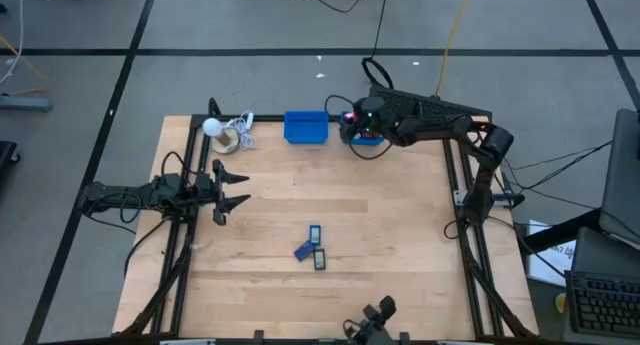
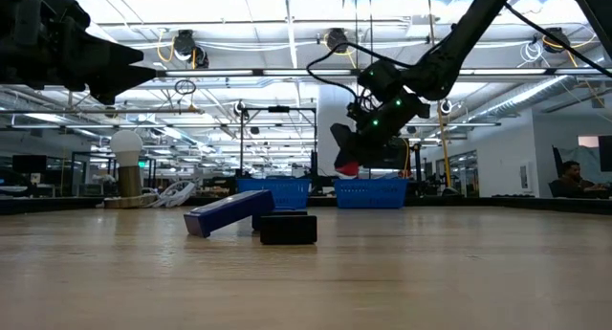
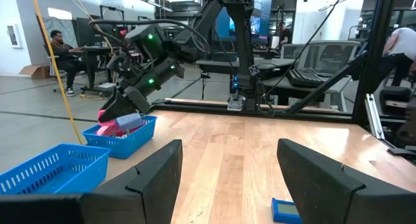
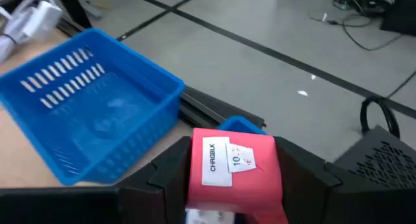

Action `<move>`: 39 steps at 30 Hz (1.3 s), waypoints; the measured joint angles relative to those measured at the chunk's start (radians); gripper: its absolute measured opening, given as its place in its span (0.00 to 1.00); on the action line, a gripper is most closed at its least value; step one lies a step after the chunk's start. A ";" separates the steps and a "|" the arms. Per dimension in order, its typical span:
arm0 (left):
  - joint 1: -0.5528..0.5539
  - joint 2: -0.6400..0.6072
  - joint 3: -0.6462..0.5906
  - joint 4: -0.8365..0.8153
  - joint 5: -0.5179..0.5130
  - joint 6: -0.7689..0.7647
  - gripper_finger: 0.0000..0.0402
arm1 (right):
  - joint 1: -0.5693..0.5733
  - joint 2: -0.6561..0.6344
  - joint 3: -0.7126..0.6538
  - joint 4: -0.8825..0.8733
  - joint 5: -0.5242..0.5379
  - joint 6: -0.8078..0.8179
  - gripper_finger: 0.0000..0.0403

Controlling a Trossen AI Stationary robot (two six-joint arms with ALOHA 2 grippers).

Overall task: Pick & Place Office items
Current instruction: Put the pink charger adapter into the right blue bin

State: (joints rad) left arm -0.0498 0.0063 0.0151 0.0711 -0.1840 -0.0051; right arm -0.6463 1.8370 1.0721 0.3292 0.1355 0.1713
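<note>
The right arm reaches to the table's (image 1: 400,245) 12 o'clock edge, its right gripper (image 4: 234,185) clamping a red block (image 4: 235,169) over a blue bin (image 3: 123,136). The left gripper (image 1: 232,190) waits at 9 o'clock, fingers wide. 3 small pieces (image 1: 312,245) lie towards 6 o'clock

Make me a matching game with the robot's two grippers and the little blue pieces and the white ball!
Things:
1. right gripper
2. left gripper
3. dark blue pieces
4. white ball

Places or states:
A. lying mid-table
B. holding a red block above a blue bin
C. open, empty
D. at the table's far edge, by a coiled cord

Pairs: 1-B, 2-C, 3-A, 4-D
</note>
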 joint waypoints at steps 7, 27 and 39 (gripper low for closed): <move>0.000 0.000 0.000 0.000 0.000 0.000 0.64 | -0.022 0.000 0.000 -0.056 -0.002 -0.009 0.43; 0.000 0.000 0.000 0.000 0.000 0.000 0.64 | -0.013 0.000 0.000 -0.118 -0.002 -0.027 0.46; 0.000 0.000 0.000 0.000 0.000 0.000 0.64 | 0.005 0.000 -0.002 -0.086 -0.008 -0.029 0.60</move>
State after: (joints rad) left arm -0.0498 0.0063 0.0151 0.0712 -0.1840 -0.0048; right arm -0.6412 1.8372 1.0702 0.2433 0.1272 0.1424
